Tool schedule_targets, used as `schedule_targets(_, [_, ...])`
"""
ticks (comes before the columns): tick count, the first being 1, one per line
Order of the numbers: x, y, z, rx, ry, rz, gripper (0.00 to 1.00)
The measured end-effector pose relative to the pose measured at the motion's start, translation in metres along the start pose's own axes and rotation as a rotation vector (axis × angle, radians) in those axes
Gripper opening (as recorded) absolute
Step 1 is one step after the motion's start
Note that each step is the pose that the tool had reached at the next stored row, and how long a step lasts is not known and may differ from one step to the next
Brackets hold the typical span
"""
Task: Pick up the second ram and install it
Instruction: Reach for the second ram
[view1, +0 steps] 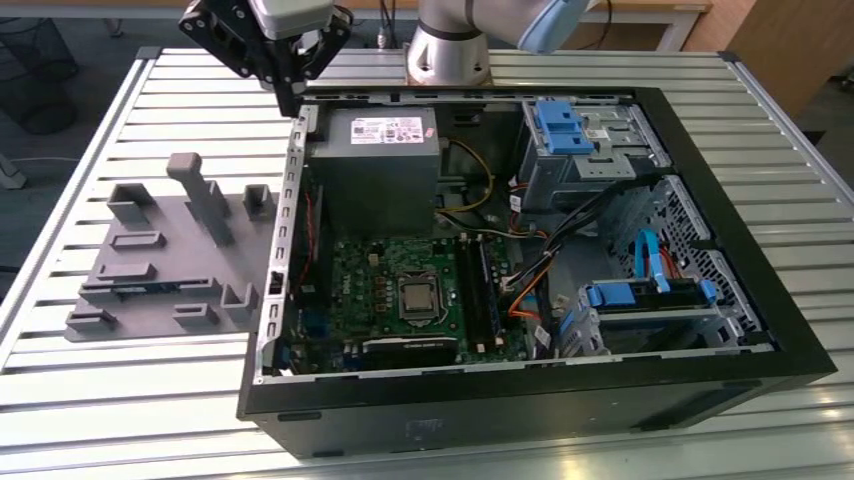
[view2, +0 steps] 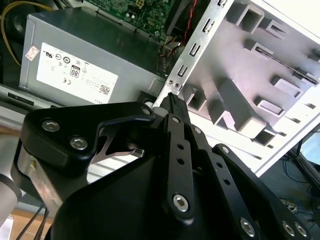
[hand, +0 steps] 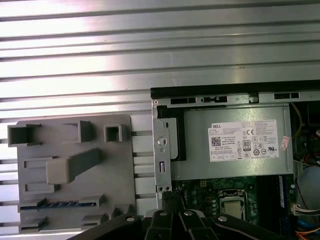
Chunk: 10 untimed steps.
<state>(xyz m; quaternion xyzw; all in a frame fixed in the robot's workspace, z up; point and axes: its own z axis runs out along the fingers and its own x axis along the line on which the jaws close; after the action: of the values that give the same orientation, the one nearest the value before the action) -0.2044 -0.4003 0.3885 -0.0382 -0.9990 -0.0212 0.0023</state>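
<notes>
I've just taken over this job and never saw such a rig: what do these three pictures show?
It is one robot arm with a gripper on its end. The exterior view looks down on a slatted table bearing an open computer case and, on that view's left, a gray fixture. The two wrist views ride on the arm and look past the gripper. The ram lies in a fixture slot, not yet picked up. The gripper hangs by a corner of the case, shut and holding nothing.
</notes>
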Motion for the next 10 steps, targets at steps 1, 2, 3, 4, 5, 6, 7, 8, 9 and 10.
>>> schedule_targets(1, [0.0006,-0.0002,0.0001,0.0002,0.0008,0.0,0.11])
schedule_targets(2, [0.0014,-0.0003,0.0002,0.0004,0.0009,0.0,0.11])
schedule_targets(3, [0.0023,-0.0005,0.0003,0.0003,0.0009,0.0,0.11])
schedule_targets(4, [0.0035,-0.0007,0.0005,0.0003,0.0008,0.0,0.11])
schedule_targets(5, [0.0046,-0.001,0.0006,0.0003,0.0008,0.0,0.11])
schedule_targets(6, [0.0057,-0.0013,0.0007,0.0004,0.0008,0.0,0.11])
schedule_targets(7, [0.0071,-0.0018,0.0008,0.0004,0.0008,0.0,0.11])
schedule_targets(8, [0.0099,-0.003,0.0011,0.0003,0.0008,0.0,0.11])
schedule_targets(9, [0.0112,-0.004,0.0012,0.0003,0.0008,0.0,0.11])
schedule_targets(10, [0.0125,-0.0049,0.0013,0.0003,0.0008,0.0,0.11])
